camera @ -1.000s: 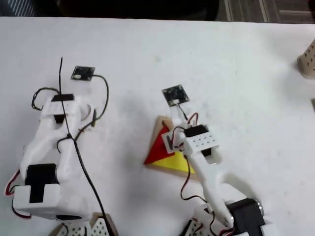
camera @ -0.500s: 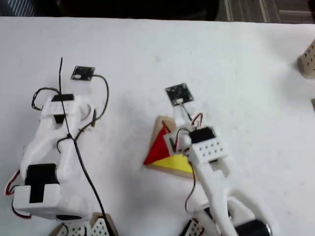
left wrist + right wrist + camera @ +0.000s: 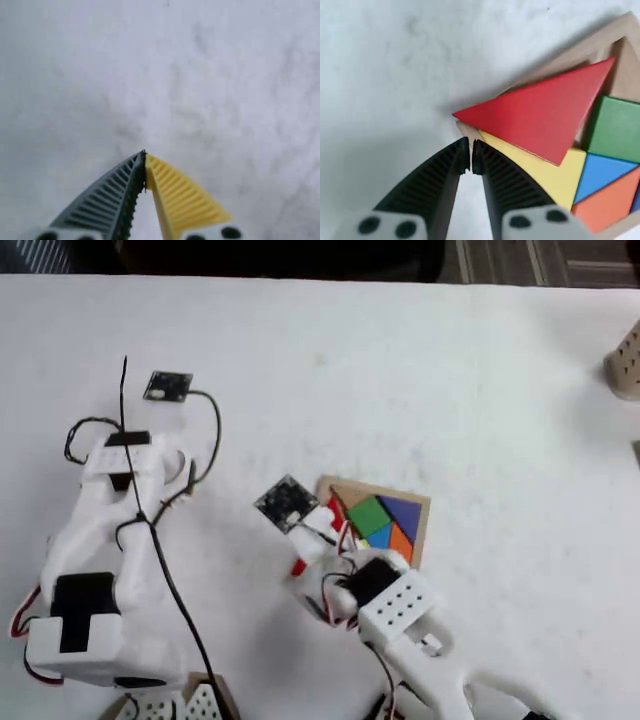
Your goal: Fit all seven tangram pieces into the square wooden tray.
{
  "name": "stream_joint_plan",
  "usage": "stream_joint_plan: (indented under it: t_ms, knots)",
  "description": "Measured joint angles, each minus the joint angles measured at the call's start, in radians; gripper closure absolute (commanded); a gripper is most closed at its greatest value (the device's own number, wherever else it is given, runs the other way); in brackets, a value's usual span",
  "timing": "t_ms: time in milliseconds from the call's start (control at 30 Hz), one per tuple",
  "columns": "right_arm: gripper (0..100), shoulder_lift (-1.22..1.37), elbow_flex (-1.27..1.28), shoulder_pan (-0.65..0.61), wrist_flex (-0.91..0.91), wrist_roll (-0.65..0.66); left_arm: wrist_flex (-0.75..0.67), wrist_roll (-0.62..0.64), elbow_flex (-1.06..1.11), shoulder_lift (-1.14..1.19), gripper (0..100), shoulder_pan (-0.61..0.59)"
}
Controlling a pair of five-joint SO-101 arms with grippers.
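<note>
- The right gripper (image 3: 470, 156) is pressing its black fingers together on nothing, its tips hanging just beside one corner of the square wooden tray (image 3: 580, 52).
- Just off those tips, the red triangle (image 3: 540, 117) is poking its sharp point out over the rim at that corner, riding above the wood instead of sitting down inside.
- The yellow triangle (image 3: 545, 172) is lying under one of the red one's short edges.
- The green square (image 3: 615, 130), the blue triangle (image 3: 605, 172) and the orange piece (image 3: 610, 205) are sitting flat in the tray beside them.
- The right arm (image 3: 395, 610) is leaning over the tray's front corner, and the tray is lying toward the front edge of the white table (image 3: 480, 390).
- The left gripper (image 3: 144, 156) is holding its grey and yellow fingers pressed together, empty, over bare table.
- The left arm (image 3: 100, 540) is sitting by the table's left edge, well apart from the tray.
</note>
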Motion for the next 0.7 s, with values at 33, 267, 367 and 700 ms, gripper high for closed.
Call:
stream_joint_plan:
  t_ms: [33,267,367,700]
  knots:
    - [98.0,0.0,0.002,-0.002,-0.003,0.0,0.0,0.0,0.0,0.0,98,0.0]
    - [98.0,0.0,0.002,0.074,-0.031,0.008,0.0,0.0,0.0,0.0,98,0.0]
    - [98.0,0.049,0.002,0.091,-0.051,0.009,0.0,0.0,0.0,0.0,98,0.0]
    - [98.1,0.196,-0.071,0.181,-0.054,0.009,0.0,0.0,0.0,0.0,98,0.0]
